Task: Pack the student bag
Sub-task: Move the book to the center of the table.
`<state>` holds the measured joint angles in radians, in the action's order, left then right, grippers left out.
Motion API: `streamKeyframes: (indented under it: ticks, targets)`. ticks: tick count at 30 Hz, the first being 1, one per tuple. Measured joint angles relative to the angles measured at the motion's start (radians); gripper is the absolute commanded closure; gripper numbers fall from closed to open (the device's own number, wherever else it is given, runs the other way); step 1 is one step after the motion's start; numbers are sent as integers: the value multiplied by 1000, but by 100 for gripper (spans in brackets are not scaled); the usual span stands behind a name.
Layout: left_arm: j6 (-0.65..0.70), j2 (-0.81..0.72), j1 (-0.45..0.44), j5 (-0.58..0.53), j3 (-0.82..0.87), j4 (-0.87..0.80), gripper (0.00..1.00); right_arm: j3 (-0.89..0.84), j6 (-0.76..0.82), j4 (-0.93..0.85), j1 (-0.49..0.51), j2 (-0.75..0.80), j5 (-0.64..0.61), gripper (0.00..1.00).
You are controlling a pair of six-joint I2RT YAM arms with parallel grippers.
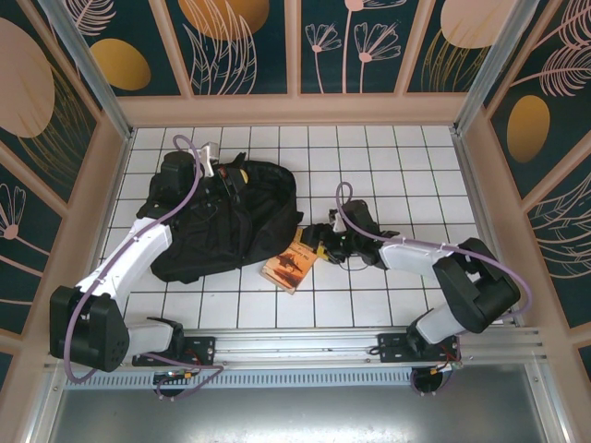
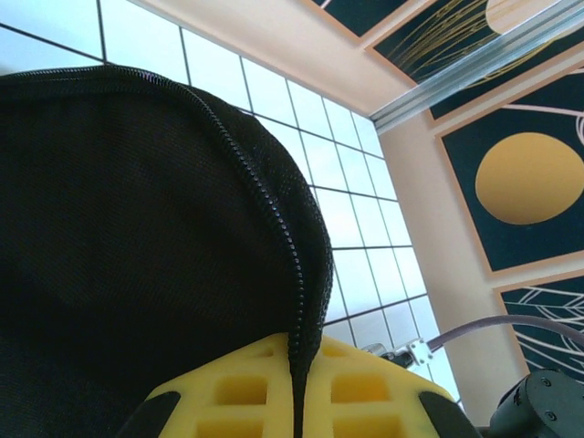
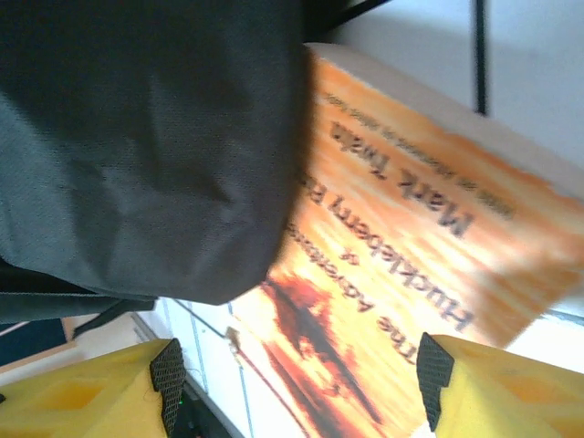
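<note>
Left of centre on tiled table [image 1: 388, 175], soft black bag [image 1: 249, 226]. Left gripper [image 2: 297, 370] pinched shut on its coiled zipper rim, mesh weave clear from wrist. Beside bag, glossy orange book [image 1: 289, 265], title readable from right wrist. Right gripper [image 3: 301, 392] spread wide over it, gripping nothing.

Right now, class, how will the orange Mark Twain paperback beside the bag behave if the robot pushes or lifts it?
The paperback looks thin and soft-covered, so it would probably bend if lifted by one edge. Lying flat on the table, it should slide rather than tip. The student bag overlaps one corner in the right wrist view, so it might snag.
</note>
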<state>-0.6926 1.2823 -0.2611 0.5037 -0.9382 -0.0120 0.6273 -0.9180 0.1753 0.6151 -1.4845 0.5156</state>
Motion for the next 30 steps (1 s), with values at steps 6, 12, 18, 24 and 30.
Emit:
streamKeyframes:
  ticks: [6, 12, 18, 24, 30]
  targets:
    - [12, -43, 2, -125, -26, -68, 100, -18, 34, -87, -6, 1, -1, 29]
    - [11, -140, 34, -280, -47, -121, 100, -44, 45, -98, -5, 1, 2, 28]
    - [22, -147, 43, -350, -51, -154, 100, -45, 45, -84, 16, -30, 9, 28]
    - [30, -114, 43, -313, -39, -138, 100, -27, 28, -44, 15, -68, 37, 28]
    - [30, -29, 27, -230, 15, -97, 100, 50, -25, -25, 13, -153, 84, 29]
